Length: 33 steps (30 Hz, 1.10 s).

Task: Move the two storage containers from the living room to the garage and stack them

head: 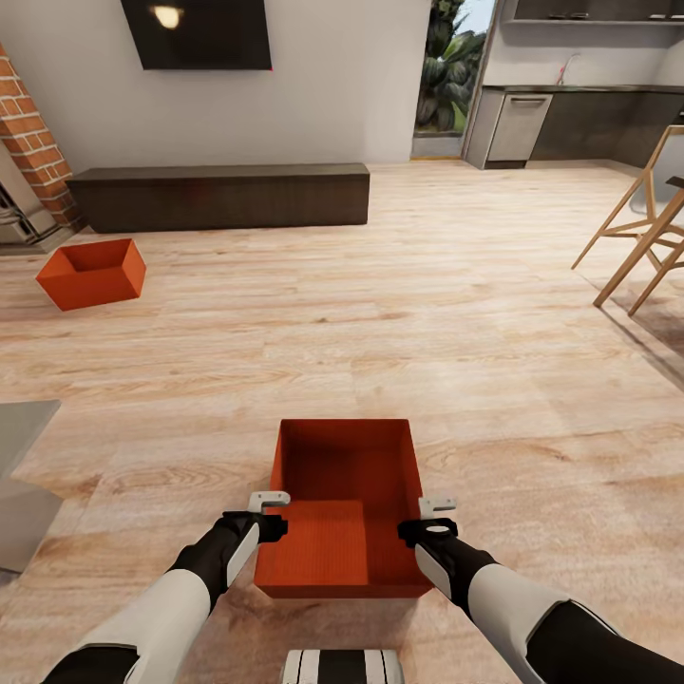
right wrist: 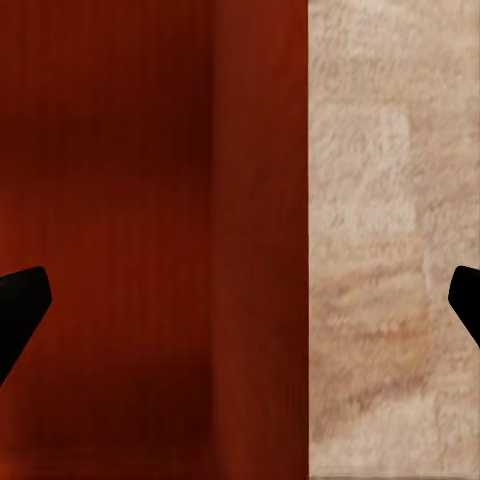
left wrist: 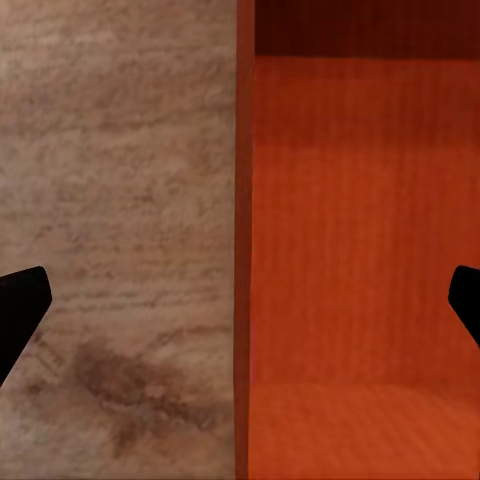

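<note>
An orange-red bin (head: pixel 347 508) sits open side up on the light wood-plank floor (head: pixel 456 313) of the living room, directly in front of the robot. The left tool (head: pixel 269 510) is at the bin's left wall and the right tool (head: pixel 437 518) at its right wall, both near the near end of the bin. In the left wrist view the left tool (left wrist: pixel 240 300) is spread wide, its dark fingertips (left wrist: pixel 20 310) at the two edges of the picture, with the bin's wall (left wrist: pixel 243 250) running between them, plank floor to one side and the ribbed bin bottom (left wrist: pixel 360 250) to the other. In the right wrist view the right tool (right wrist: pixel 240 300) is likewise wide apart, straddling the bin's wall (right wrist: pixel 260 240), with the bin's inside on one side and the floor (right wrist: pixel 390 250) on the other. Neither tool grips the wall.

The second bin (head: pixel 92 274) lies well apart, far to the left, upright on the floor near the red brick fireplace (head: pixel 33 142). Behind it a long low dark cabinet (head: pixel 223 195) stands against the wall under a black TV (head: pixel 204 33). Wooden chair legs (head: pixel 641 237) stand at the right, and dark kitchen units (head: pixel 570 123) show beyond.
</note>
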Tool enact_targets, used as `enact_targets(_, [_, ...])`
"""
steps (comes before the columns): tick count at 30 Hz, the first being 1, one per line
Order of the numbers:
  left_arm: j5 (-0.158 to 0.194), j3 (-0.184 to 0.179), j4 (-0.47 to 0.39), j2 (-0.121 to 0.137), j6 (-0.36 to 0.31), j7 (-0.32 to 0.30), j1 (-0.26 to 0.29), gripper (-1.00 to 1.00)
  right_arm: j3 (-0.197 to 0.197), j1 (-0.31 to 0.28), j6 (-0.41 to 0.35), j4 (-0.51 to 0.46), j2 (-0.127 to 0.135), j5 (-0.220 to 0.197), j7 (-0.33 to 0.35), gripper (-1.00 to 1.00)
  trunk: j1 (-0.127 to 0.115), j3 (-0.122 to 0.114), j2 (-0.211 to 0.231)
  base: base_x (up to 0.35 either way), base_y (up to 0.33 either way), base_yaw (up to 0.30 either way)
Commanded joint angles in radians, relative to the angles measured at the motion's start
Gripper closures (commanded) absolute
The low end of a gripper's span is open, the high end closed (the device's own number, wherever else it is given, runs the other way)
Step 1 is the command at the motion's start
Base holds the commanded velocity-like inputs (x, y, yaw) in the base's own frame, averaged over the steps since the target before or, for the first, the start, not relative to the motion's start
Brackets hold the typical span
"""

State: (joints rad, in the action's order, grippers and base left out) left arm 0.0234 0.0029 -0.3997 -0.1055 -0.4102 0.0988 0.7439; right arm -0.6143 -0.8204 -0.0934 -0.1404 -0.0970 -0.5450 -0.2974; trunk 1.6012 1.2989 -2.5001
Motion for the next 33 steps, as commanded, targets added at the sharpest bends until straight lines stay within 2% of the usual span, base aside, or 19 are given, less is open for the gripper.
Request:
enact_targets(1, [0.003,0.0,-0.001,0.0,-0.005,0.004,0.0,-1.0,-0.009,0.0,-0.007,-0.002,0.0,-0.004,-0.006,-1.0,0.0,0.001,0.0,0.0,0.0,0.0])
enact_targets(16, [0.003,0.0,0.0,0.0,-0.005,0.006,0.0,-1.0,-0.009,0.0,-0.006,-0.002,0.002,-0.004,-0.002,-1.0,0.0,0.001,0.0,0.0,0.0,0.0])
enact_targets(26, [0.003,0.0,0.003,0.0,-0.005,0.007,0.0,-1.0,-0.009,0.0,-0.006,-0.002,0.002,-0.004,0.001,-1.0,0.004,0.039,-0.003,0.0,0.0,0.0])
enact_targets(33, [0.003,0.0,0.001,0.0,-0.005,0.007,0.0,-1.0,-0.009,0.0,-0.006,-0.002,0.002,-0.004,0.001,-1.0,0.004,0.039,-0.003,0.0,0.0,0.0])
